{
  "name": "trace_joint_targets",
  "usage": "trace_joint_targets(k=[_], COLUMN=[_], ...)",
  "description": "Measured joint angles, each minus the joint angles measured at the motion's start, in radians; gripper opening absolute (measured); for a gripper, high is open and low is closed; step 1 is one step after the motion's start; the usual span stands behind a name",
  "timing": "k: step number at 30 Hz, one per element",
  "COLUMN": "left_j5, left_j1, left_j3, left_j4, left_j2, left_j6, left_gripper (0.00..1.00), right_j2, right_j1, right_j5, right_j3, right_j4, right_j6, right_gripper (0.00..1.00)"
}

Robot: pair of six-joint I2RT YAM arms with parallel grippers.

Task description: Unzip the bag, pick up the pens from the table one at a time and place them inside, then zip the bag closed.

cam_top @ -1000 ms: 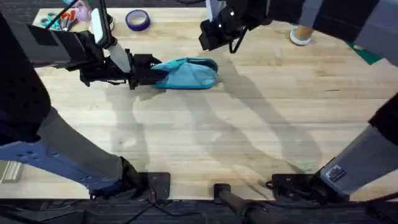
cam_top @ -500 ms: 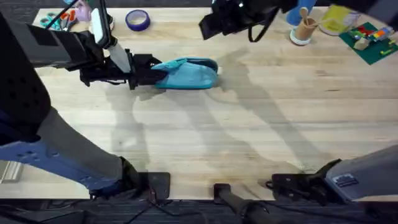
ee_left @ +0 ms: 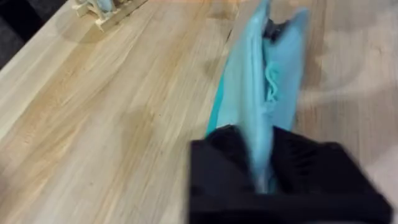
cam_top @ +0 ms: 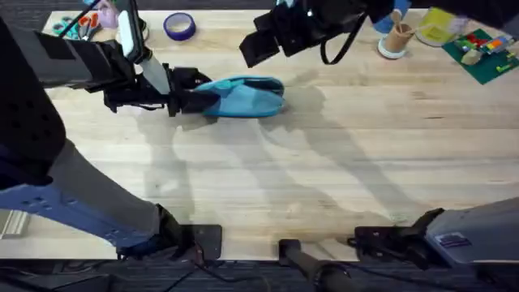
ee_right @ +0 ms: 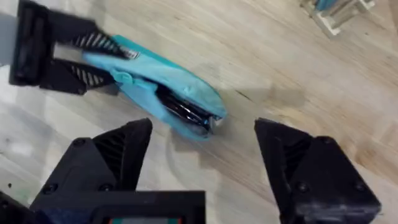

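Surface: the light wooden plank table [cam_top: 324, 162], pale grain, seams running across; I see no loose pens on the bare wood from my overhead camera.

Background items, along the frame's top edge: a round blue tape roll [cam_top: 179, 26] at upper left; a small cup of pale wooden sticks [cam_top: 396, 38] at upper right, with a green board of coloured blocks [cam_top: 486, 55] beyond it.

Item 1: the long, soft turquoise-blue fabric pouch [cam_top: 243, 96], lying flat in the upper-middle of the overhead frame. In the right wrist view its free end gapes, and dark, thin pens [ee_right: 181, 109] show inside the mouth. I judge the loading done and the zipping left.

Item 2: left gripper [cam_top: 193, 96], black fingers loosening on the pouch's left end; in the left wrist view the fabric passes between the two fingers [ee_left: 227, 155]. I take this hold as ending, the fingers opening to let go of the pouch.

Item 3: right gripper [cam_top: 261, 47], jaws spread wide, holding nothing, hanging above and just behind the pouch in the overhead frame. In its own view the pouch's open end lies ahead of the jaws, apart from both fingers.
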Motion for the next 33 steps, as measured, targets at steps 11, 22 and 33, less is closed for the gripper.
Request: trace_joint_targets(k=[11,22,33], left_j5=[0.018,0.018,-0.038], left_j1=[0.003,0.012,0.102], left_j3=[0.0,0.0,0.0], left_j4=[0.002,-0.068,-0.179], left_j2=[0.0,-0.001,-0.173], left_j6=[-0.004,-0.004,0.001], left_gripper=[0.993,0.993,0.993], right_j2=[0.0,0.0,0.0], right_j1=[0.002,0.002,0.002], right_j5=[0.0,0.0,0.0], right_j3=[0.0,0.0,0.0], right_j4=[0.0,0.0,0.0], right_j6=[0.0,0.0,0.0], right_gripper=[0.997,0.997,0.997])
